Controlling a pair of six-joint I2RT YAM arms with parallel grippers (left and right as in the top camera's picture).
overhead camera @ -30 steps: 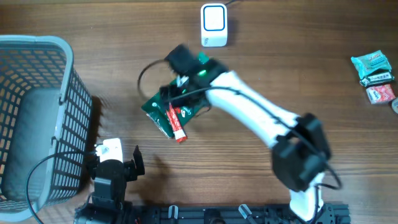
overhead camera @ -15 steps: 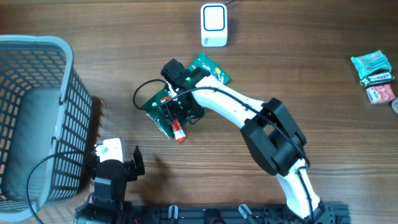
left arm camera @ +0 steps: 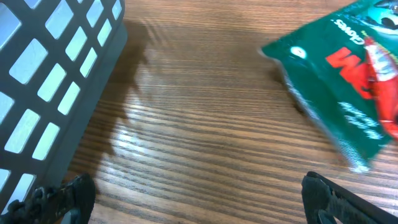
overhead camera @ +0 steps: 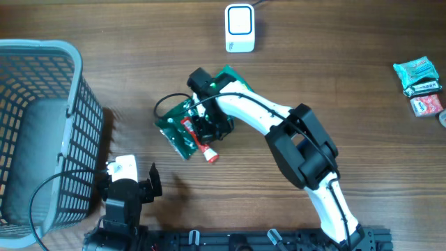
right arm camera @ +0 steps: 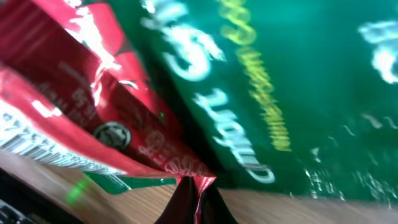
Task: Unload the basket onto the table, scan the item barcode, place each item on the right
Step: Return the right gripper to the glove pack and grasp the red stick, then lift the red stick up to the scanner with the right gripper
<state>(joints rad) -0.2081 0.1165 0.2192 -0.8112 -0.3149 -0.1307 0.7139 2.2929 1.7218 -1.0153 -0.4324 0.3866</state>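
Note:
A red snack packet (overhead camera: pixel 207 148) lies across a green bag (overhead camera: pixel 177 135) in the middle of the table. My right gripper (overhead camera: pixel 208 130) is over both and is shut on an edge of the red packet (right arm camera: pixel 106 93). In the right wrist view the fingertips (right arm camera: pixel 186 202) pinch that red foil, with the green bag (right arm camera: pixel 267 81) behind it and a barcode strip (right arm camera: pixel 31 146) showing at the left. My left gripper (overhead camera: pixel 130 176) stands open near the table's front, holding nothing. In the left wrist view the left gripper (left arm camera: pixel 199 202) has the green bag (left arm camera: pixel 336 81) ahead to its right.
A white scanner (overhead camera: pixel 240 28) stands at the back centre. A grey mesh basket (overhead camera: pixel 42 132) fills the left side, and its wall (left arm camera: pixel 50 93) is close to my left gripper. Several snack packets (overhead camera: pixel 419 85) lie at the far right edge.
My right gripper went from open to shut, closing on the red packet. The packet's near end shifted slightly to the front right, and the green bag slightly to the front left. The left arm has not moved.

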